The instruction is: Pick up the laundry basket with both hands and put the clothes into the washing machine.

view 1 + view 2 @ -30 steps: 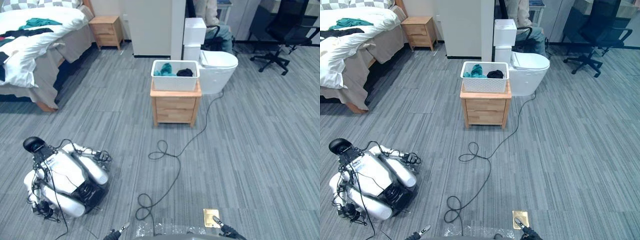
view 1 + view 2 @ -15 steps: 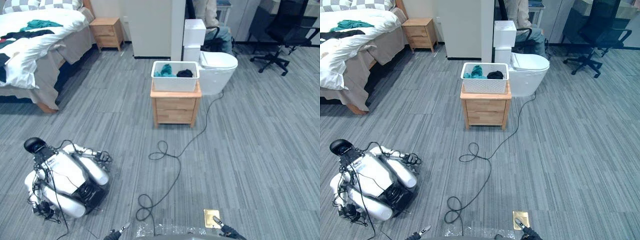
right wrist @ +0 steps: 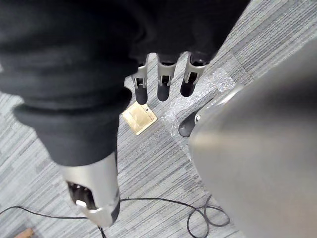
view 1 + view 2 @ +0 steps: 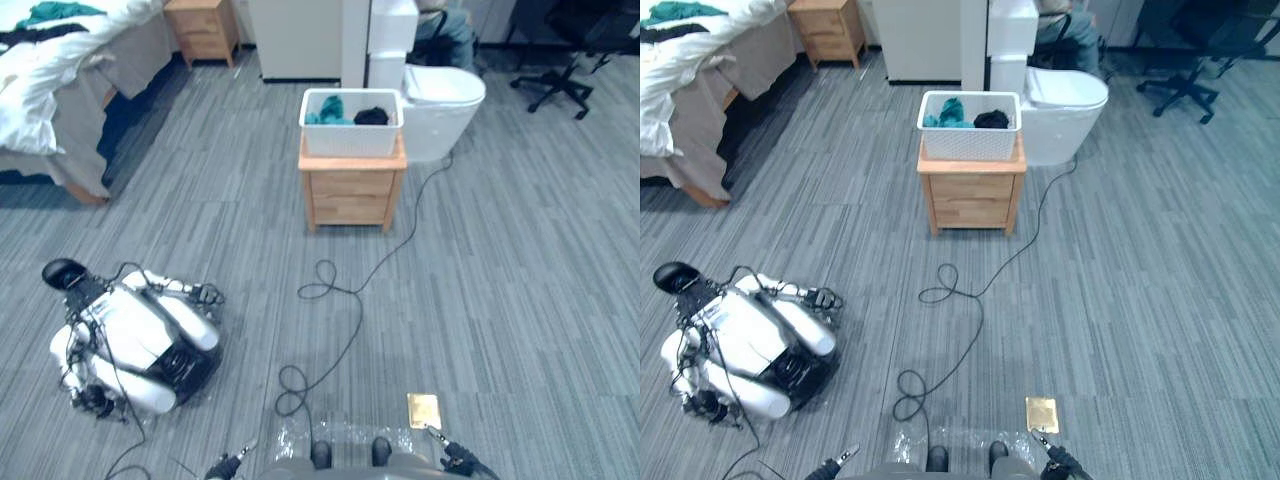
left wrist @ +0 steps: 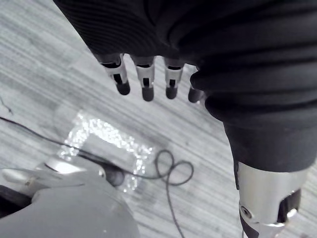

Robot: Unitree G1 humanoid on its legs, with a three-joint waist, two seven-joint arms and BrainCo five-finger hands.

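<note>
White laundry basket (image 4: 351, 141) sits atop wooden nightstand (image 4: 351, 198)

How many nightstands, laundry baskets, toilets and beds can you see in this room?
Nightstands: 2
Laundry baskets: 1
Toilets: 1
Beds: 1
Total: 5
</note>
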